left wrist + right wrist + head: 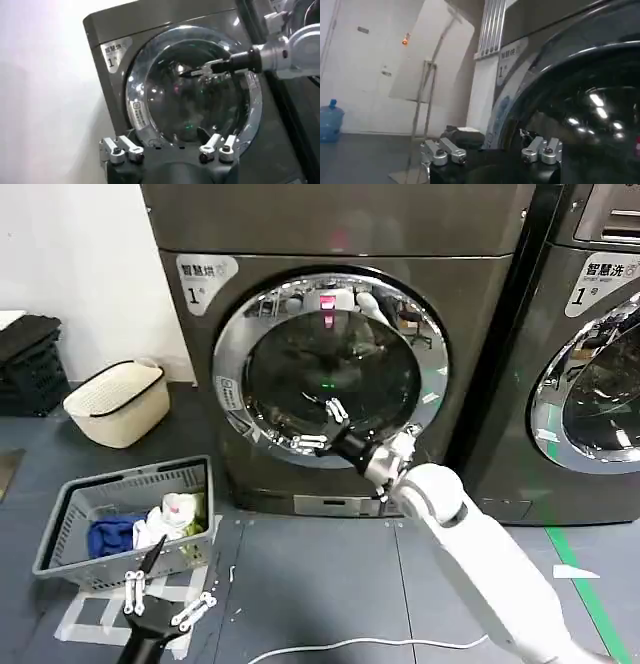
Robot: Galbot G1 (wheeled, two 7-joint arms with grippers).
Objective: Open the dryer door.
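**Head view and wrist views: right gripper at the closed dryer door**

Head view shows the dryer standing upright against the wall, its round glass door shut flush in the front panel and facing the robot, the door's axis pointing straight out toward the camera. The right arm reaches up from the lower right, and the right gripper sits at the lower part of the door's chrome ring, its two white fingers spread apart with nothing between them; whether they touch the ring cannot be told. The left gripper hangs low at the bottom of the view, fingers spread wide and empty, just in front of a grey laundry basket holding clothes. A cream basket stands by the wall, and a second machine stands to the right of the dryer.

Left wrist view adds a side look at the right gripper in front of the door, its tips over the glass, with the left gripper's own fingers in the foreground.

Right wrist view adds the close dark curve of the door glass and the label marked 1 on the front panel.
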